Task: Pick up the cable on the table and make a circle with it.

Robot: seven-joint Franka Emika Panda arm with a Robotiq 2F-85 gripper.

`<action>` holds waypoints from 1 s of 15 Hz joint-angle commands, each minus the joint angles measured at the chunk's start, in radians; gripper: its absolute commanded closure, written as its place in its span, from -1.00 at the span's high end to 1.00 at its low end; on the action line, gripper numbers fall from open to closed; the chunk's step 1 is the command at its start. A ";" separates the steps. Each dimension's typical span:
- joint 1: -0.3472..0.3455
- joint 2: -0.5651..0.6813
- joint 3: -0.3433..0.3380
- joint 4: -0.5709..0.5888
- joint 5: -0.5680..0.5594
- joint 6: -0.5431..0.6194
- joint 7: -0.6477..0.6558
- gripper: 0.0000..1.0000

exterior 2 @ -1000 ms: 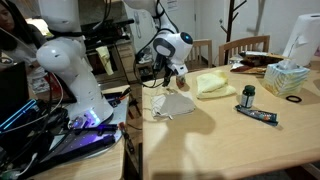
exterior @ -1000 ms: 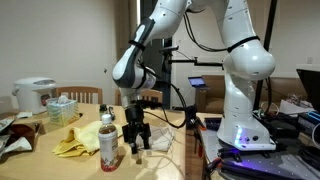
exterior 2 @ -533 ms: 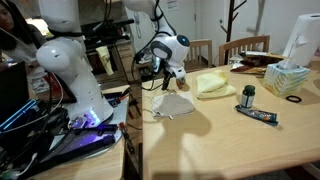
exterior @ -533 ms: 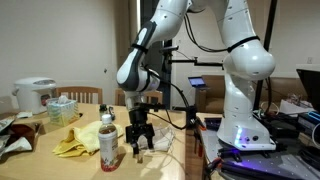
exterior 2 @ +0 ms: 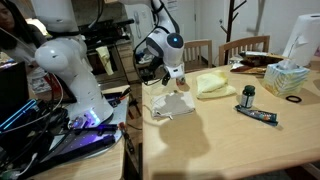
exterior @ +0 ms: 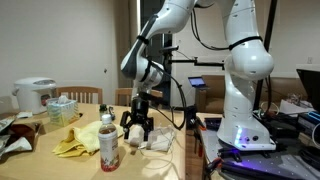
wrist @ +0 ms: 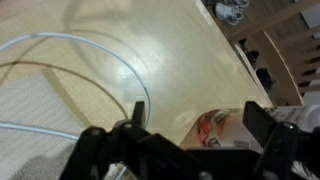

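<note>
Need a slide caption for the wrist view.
Open tool over the table, white cable lying in a loose arc, unheld.

Thin whitish cable (wrist: 122,60), super slender, lying loose over the cloth, its loop raised off the counter (wrist: 200,60). In the wrist view, comes in from the left edge, sweeps up and over in a wide arc, then curves back down. Second strand lower left, running almost straight. Arc left open, both ends out of frame. Thin but visible in both exterior views. Light brown wood counter (exterior 2: 230,140), flat, slightly glossy.
</note>
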 commanded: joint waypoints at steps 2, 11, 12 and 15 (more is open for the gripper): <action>0.035 -0.136 -0.026 -0.116 0.065 0.107 0.160 1.00; 0.131 -0.163 0.049 -0.154 0.508 0.295 0.349 1.00; 0.153 -0.168 0.064 -0.164 0.548 0.356 0.375 1.00; 0.213 -0.176 0.101 -0.198 0.551 0.524 0.530 1.00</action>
